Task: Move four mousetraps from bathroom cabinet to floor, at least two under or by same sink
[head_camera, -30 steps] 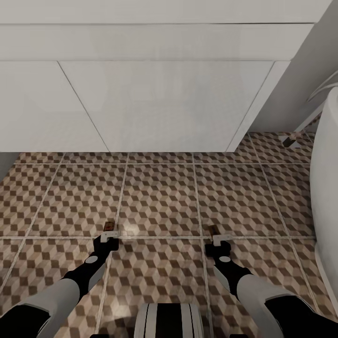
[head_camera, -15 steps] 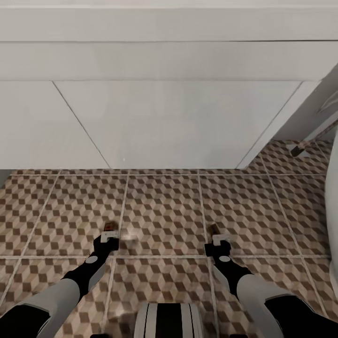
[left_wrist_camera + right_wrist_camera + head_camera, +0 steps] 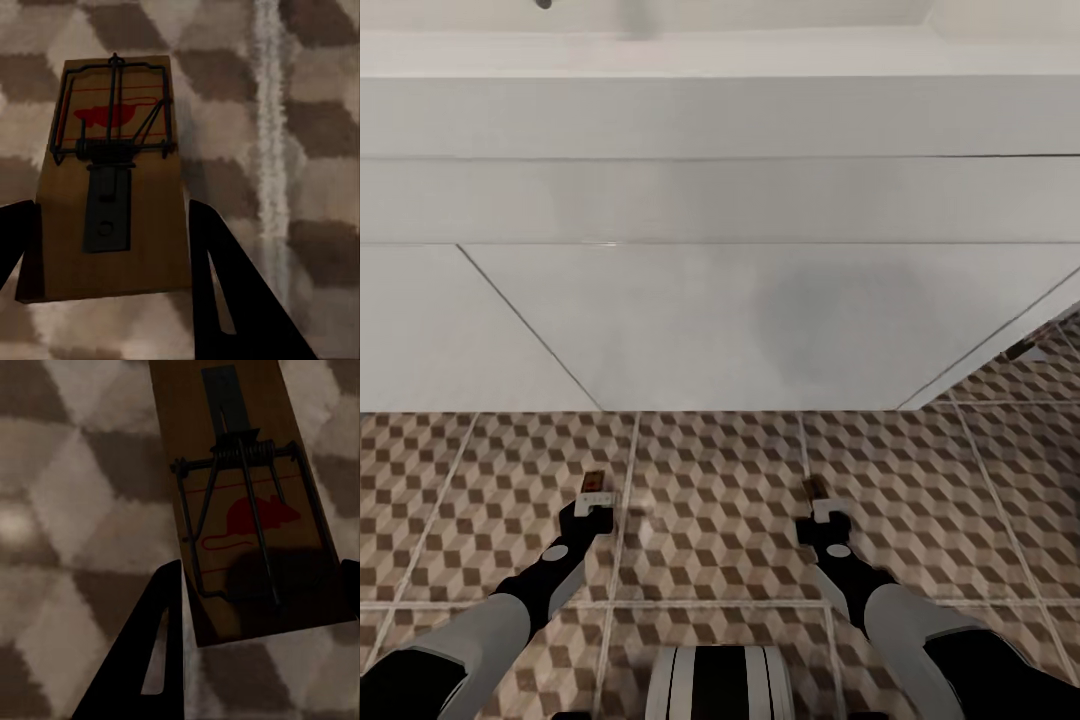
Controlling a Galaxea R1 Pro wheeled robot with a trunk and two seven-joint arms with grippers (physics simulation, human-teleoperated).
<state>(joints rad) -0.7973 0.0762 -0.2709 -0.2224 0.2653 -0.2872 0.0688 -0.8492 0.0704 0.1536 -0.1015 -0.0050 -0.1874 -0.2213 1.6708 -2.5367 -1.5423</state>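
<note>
Two mousetraps are held above the bathroom floor (image 3: 710,500) before the sink's white vanity (image 3: 740,320): the left gripper (image 3: 597,506) clamps one mousetrap (image 3: 112,180), the right gripper (image 3: 827,512) clamps the other mousetrap (image 3: 247,502).

Right gripper (image 3: 259,607) grips mousetrap (image 3: 247,510) above bathroom floor (image 3: 67,510).

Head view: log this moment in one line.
left claw: holds tan wooden mousetrap | right claw: holds second mousetrap | ahead: white vanity | below: cube-pattern tiled floor
</note>
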